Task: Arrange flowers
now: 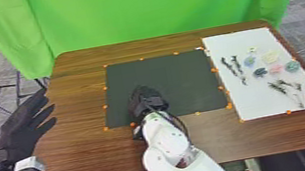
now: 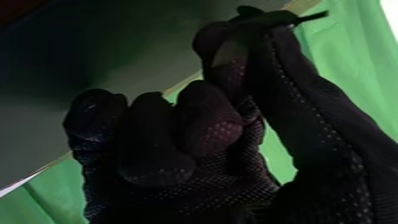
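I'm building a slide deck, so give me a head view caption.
The robot's right hand over a dark mat, sprigs and small flowers on a white sheet.

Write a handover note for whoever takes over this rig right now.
Left robot hand: open, by the left edge of the brown wooden table.
Right robot hand: over the dark rectangular mat, pinching a thin dark piece, kind unclear.
On the white rectangular sheet: small coloured flower heads, slender dark twigs, leafy sprigs.
Done: one piece in hand; I can't make out a finished arrangement.
Remaining: place it, probably on the mat, then arrange the others.
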